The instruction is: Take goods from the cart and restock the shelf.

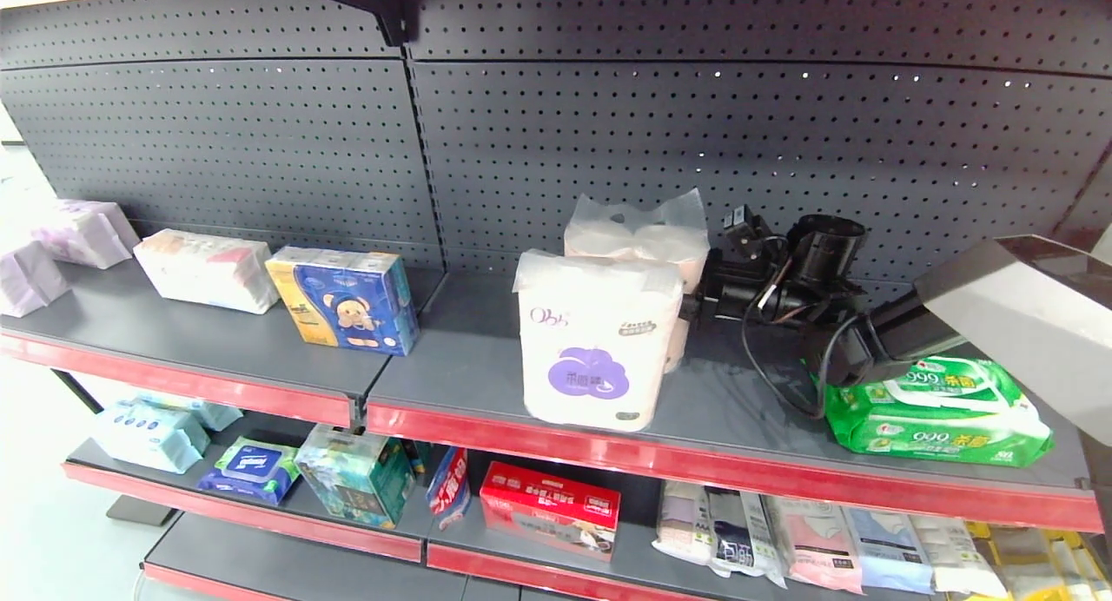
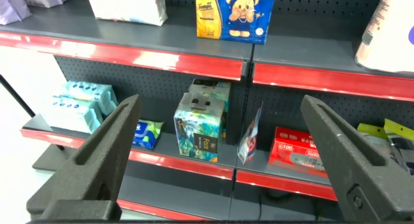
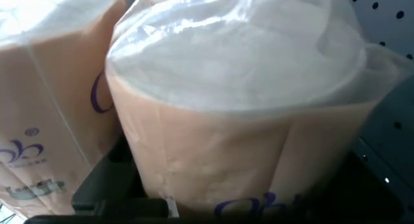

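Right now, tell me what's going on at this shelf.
The robot is restocking. Its right claw grips the rear pack of toilet rolls, which is right behind a matching front pack on the shelf. A green pack of wipes lies further along to the robot's right. The left claw is open and empty, facing the lower shelves.

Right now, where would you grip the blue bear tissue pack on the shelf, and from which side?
Probably near its top edge, coming from above and closing on the front and back faces. The blue bear tissue pack stands upright, thinner front-to-back than wide, with bare shelf to its right.
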Controlling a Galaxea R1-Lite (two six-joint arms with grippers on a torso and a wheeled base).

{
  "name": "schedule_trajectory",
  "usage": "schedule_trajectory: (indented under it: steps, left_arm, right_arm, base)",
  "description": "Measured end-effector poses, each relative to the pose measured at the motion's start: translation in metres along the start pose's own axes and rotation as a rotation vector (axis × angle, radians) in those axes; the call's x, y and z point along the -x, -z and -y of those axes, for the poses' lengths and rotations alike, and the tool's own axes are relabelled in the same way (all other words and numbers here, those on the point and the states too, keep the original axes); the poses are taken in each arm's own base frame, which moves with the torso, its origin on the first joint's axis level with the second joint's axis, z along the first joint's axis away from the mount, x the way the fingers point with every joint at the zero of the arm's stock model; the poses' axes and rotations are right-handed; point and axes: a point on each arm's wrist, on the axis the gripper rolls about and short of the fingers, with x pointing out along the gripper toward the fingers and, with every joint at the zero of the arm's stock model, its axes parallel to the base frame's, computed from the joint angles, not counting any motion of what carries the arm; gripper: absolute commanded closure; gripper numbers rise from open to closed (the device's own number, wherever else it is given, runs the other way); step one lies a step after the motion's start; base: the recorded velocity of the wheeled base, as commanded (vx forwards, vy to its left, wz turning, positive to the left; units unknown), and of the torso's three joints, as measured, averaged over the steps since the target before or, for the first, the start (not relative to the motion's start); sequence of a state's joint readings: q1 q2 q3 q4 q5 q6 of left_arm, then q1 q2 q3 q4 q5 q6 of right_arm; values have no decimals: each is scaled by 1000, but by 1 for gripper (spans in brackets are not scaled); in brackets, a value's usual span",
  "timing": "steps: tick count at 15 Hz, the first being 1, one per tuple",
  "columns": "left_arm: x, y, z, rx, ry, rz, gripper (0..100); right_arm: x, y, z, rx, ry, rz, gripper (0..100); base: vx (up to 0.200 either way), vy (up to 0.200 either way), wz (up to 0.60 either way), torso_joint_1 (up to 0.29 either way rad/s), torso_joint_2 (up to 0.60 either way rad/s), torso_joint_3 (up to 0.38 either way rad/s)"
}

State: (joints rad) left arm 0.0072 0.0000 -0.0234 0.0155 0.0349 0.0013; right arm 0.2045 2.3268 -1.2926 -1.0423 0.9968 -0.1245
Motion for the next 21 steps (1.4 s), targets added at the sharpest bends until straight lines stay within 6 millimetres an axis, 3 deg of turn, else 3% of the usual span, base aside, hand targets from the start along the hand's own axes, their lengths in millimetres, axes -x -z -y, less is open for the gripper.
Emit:
schedule_trajectory:
  steps: [21]
  left_arm:
    - [0, 0, 0, 0, 0, 0, 0]
  right_arm:
    - [4, 6, 2, -42, 76, -45, 100]
  base:
    - [0, 0, 0, 0, 0, 0]
